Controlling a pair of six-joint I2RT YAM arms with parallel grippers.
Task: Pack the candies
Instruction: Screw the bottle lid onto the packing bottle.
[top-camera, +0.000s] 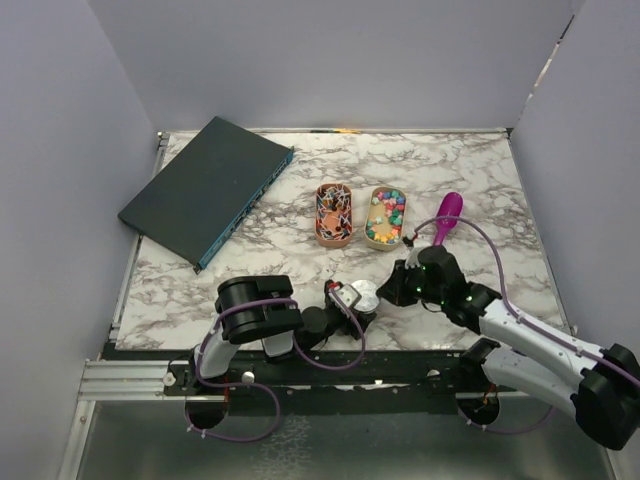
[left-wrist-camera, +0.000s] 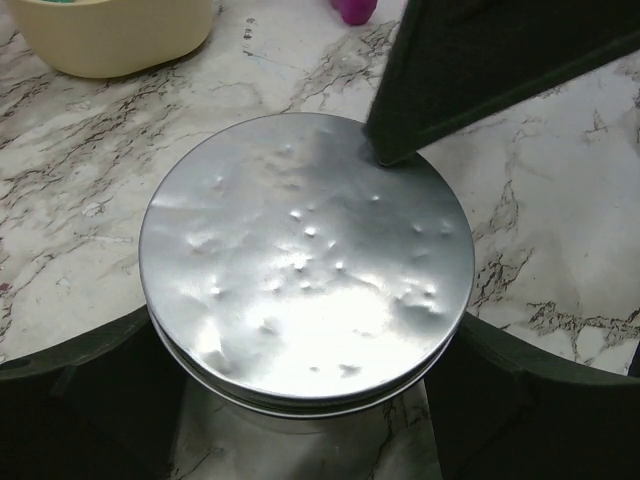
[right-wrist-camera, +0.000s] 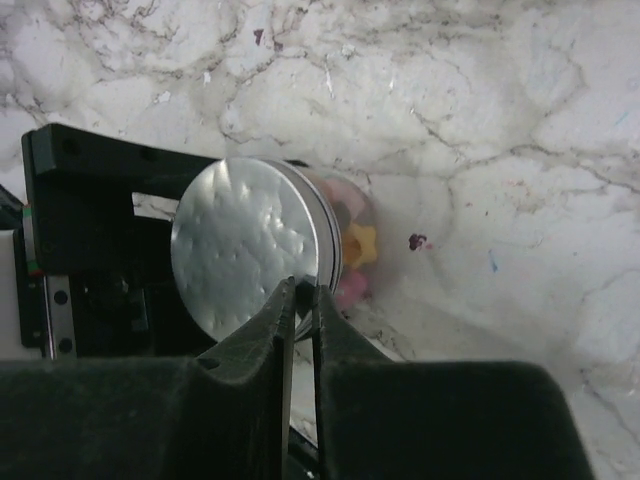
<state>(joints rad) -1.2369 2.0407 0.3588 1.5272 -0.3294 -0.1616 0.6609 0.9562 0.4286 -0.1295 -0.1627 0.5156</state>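
Bracing the clear jar (right-wrist-camera: 352, 285) close to the bench's (top-camera: 480, 170) near edge, the left gripper (left-wrist-camera: 305, 320) has its fingers clamped on either side of the body, just under the dented metal lid (left-wrist-camera: 300, 270). The right gripper (right-wrist-camera: 303, 290) has its fingers almost together, nipping the lid's rim. By my reading the step is working that lid off. It calls for a firm hold below and a pull square to the rim, lest the jar tip and spill the few candies (right-wrist-camera: 362, 245) inside. Farther back, mid-bench, two oval dishes (top-camera: 319, 237) hold the rest: wrapped pieces (top-camera: 333, 210) left, bright stars (top-camera: 386, 215) right, with a purple scoop (top-camera: 449, 210) beside. A dark flat box (top-camera: 205, 190) lies toward the far left corner. No writing is legible.
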